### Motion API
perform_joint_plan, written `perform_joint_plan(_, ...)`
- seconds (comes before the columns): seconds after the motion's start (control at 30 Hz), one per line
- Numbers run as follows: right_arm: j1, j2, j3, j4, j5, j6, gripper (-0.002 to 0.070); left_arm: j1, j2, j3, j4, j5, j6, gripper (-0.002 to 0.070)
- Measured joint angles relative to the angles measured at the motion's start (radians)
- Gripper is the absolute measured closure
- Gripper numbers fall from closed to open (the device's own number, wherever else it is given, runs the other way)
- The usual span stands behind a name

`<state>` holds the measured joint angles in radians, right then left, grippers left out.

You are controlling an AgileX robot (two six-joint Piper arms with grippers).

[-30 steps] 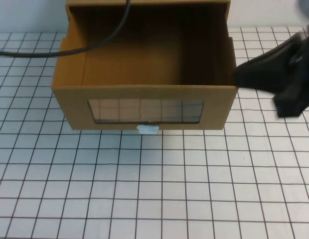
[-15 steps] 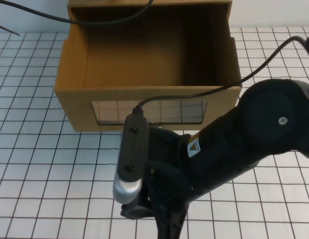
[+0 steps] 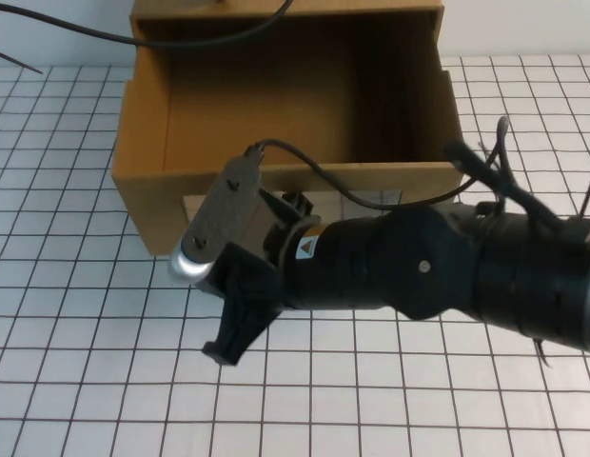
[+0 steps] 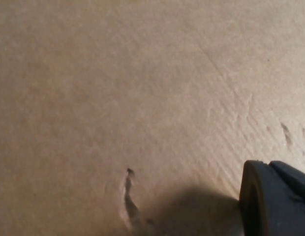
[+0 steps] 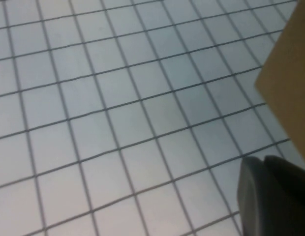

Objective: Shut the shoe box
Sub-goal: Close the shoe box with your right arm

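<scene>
The shoe box (image 3: 147, 195) is a brown cardboard box at the back of the table, with its lid open and nothing inside. My right arm (image 3: 438, 276) lies across its front panel and covers most of the clear window and all of the white pull tab. My right gripper (image 3: 236, 331) is shut and empty, and points down at the table just in front of the box's left half. A box corner (image 5: 290, 83) shows in the right wrist view. My left gripper (image 4: 275, 201) is close against bare cardboard (image 4: 118, 98) and is out of the high view.
The table is a white sheet with a black grid (image 3: 105, 381). Black cables (image 3: 105, 36) run across the back left and over the box's rear edge. A cable (image 3: 304, 171) loops from the right wrist camera (image 3: 214, 228) in front of the box.
My right arm has swung up and back towards the box. It now lies across the front panel, with the gripper lower left of the window. The box has barely moved.
</scene>
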<state>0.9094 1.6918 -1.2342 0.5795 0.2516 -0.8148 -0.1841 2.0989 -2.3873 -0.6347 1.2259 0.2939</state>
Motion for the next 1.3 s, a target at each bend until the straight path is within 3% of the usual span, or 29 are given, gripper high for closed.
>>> perform_joint_plan(0.23,-0.002,0.067,-0.002,0.006,-0.194,-0.055,0.0689,0.000,0.000,0.000,0.000,0.000,0.000,0.0680)
perform_joint_plan(0.43,-0.057,0.149,-0.088,0.010,-0.234,-0.067,0.0689,0.000,0.000,0.000,-0.015,0.002,0.000,0.0680)
perform_joint_plan(0.9,-0.165,0.399,-0.469,0.027,-0.185,-0.067,0.0689,0.000,0.003,0.000,-0.037,0.008,0.000,0.0680)
perform_joint_plan(1.3,-0.232,0.428,-0.513,0.056,-0.154,-0.067,0.0689,0.000,0.001,0.000,-0.039,0.008,0.004,0.0680)
